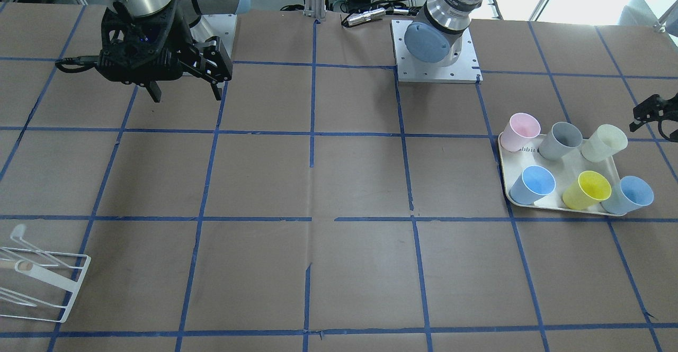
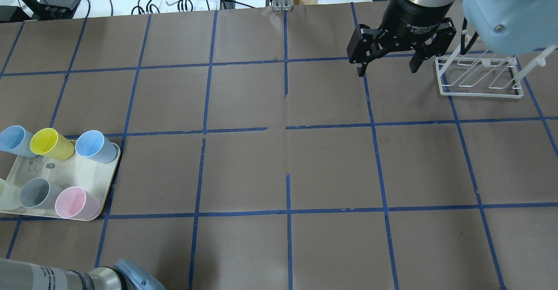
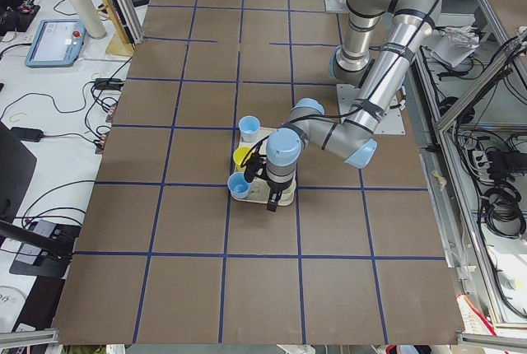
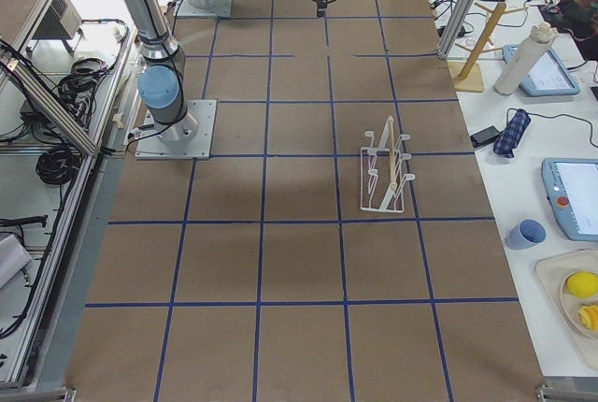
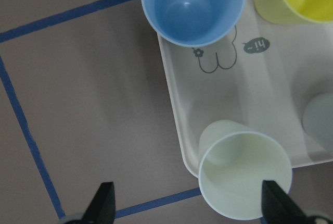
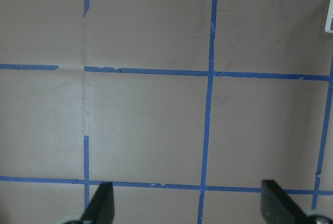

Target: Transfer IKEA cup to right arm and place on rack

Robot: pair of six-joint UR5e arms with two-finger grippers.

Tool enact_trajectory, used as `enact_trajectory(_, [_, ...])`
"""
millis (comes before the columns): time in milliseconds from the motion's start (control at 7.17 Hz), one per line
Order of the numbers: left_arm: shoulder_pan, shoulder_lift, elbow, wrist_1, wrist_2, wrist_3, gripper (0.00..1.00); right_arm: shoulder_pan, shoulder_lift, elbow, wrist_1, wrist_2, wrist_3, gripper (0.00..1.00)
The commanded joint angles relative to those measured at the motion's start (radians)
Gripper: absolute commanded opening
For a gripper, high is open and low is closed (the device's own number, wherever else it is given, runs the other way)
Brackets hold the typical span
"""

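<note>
The IKEA cup, pale cream, stands upright at a corner of the cream tray; it also shows in the front view and at the overhead view's left edge. My left gripper is open above it, the cup below and between the fingertips, nearer the right one. My right gripper is open and empty above bare table, just left of the white wire rack. The rack also shows in the front view and the right side view.
On the tray stand a pink cup, a grey cup, a yellow cup and two blue cups. Blue tape lines grid the brown table.
</note>
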Motion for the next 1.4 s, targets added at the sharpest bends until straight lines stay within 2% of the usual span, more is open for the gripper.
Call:
enact_trajectory(0, [0.005, -0.027, -0.016, 0.019, 0.000, -0.006, 1.00, 0.000, 0.003, 0.002, -0.001, 0.000, 0.002, 1.00])
enact_trajectory(279, [0.013, -0.042, -0.041, 0.062, 0.002, 0.000, 0.98, 0.000, -0.002, 0.003, 0.000, 0.000, 0.002, 1.00])
enact_trajectory(419, [0.018, -0.045, -0.046, 0.064, 0.000, 0.002, 0.93, 0.000, 0.000, 0.002, 0.000, 0.000, 0.001, 1.00])
enact_trajectory(558, [0.019, -0.047, -0.050, 0.064, 0.002, 0.003, 0.75, 0.000, 0.000, 0.003, 0.000, 0.000, 0.001, 1.00])
enact_trajectory(837, [0.019, -0.044, -0.050, 0.059, 0.003, -0.011, 0.47, 0.000, 0.006, 0.003, -0.001, -0.003, 0.001, 1.00])
enact_trajectory(977, [0.018, -0.044, -0.050, 0.052, 0.002, -0.015, 0.24, 0.000, 0.004, 0.003, -0.001, -0.003, 0.001, 1.00])
enact_trajectory(1116, [0.016, -0.036, -0.052, 0.048, 0.002, -0.015, 0.09, 0.000, 0.008, 0.003, -0.001, -0.002, 0.002, 1.00])
enact_trajectory(1256, [0.015, -0.027, -0.052, 0.047, -0.001, -0.017, 0.06, 0.000, 0.009, 0.003, -0.001, -0.002, 0.004, 1.00])
